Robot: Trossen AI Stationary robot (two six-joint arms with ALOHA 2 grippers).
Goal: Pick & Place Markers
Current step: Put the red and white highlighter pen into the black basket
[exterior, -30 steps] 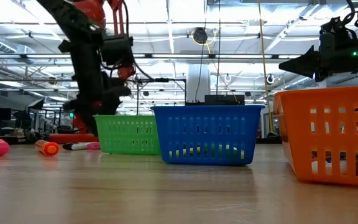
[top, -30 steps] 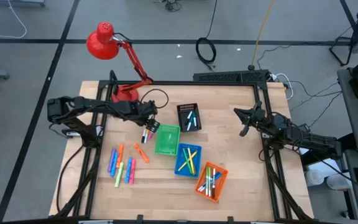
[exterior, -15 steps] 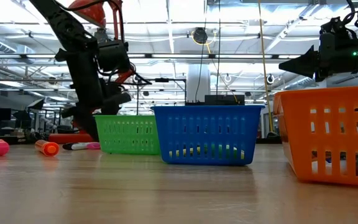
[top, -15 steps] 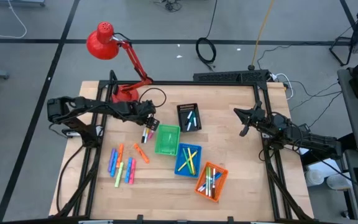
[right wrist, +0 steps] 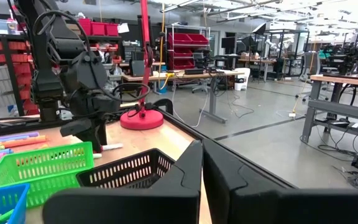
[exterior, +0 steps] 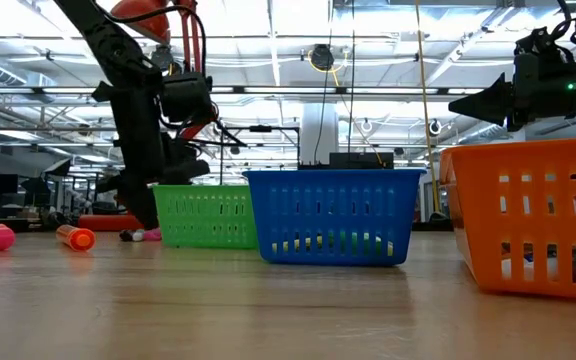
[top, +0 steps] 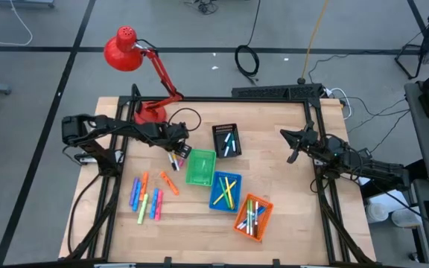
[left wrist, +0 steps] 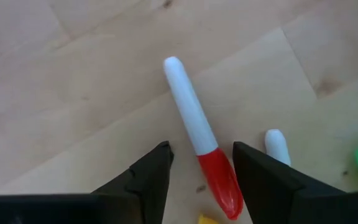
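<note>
My left gripper points down just left of the green basket, low over the table. Its open fingers stand on either side of a white marker with a red cap, which lies flat on the wood; they do not touch it. A second white marker end lies beside it. More markers lie loose near the front left, an orange one among them. My right gripper waits at the right, level and shut.
A black basket, a blue basket and an orange basket hold markers right of the green one. A red desk lamp stands at the far left corner, its base behind my left arm.
My left gripper has sunk toward the table beside the green basket, coming down over the markers that lie there. Those markers have shifted a little; the baskets have stayed where they were.
</note>
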